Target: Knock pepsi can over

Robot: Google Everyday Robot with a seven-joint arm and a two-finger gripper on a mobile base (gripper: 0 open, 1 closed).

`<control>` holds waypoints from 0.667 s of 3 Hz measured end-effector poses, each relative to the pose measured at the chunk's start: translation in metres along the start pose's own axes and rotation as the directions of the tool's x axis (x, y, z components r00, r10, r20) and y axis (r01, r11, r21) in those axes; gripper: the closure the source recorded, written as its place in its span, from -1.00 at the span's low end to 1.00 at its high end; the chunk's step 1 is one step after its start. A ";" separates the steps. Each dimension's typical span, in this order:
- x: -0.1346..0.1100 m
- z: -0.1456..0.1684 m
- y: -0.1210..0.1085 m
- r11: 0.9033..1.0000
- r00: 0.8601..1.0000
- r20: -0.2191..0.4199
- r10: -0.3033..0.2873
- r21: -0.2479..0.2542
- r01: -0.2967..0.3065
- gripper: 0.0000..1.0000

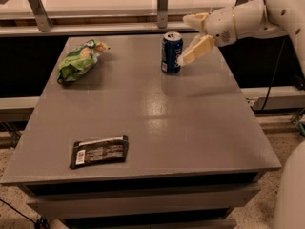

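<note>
The pepsi can, dark blue with a silver top, stands upright near the far edge of the grey table. My gripper reaches in from the right on a white arm and is open, its two cream fingers spread apart. The lower fingertip is at the can's right side, touching it or nearly so. The upper finger is above and to the right of the can's top. Nothing is held.
A green snack bag lies at the table's far left. A flat black wrapped bar lies near the front left. A rail with metal posts runs behind the table. The robot's white body stands at the right.
</note>
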State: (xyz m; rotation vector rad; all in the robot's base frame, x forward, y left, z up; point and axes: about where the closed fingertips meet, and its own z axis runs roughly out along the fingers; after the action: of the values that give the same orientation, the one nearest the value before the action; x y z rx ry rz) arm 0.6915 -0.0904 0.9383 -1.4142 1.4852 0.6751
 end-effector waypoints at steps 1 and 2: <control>0.012 0.022 0.008 0.997 0.998 0.032 0.063 -0.057 -0.061 -1.00; 0.025 0.039 0.013 0.990 0.991 0.056 0.121 -0.085 -0.116 -1.00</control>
State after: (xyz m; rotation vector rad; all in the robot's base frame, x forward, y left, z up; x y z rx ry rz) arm 0.6916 -0.0651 0.8975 -1.3619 1.5167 0.8538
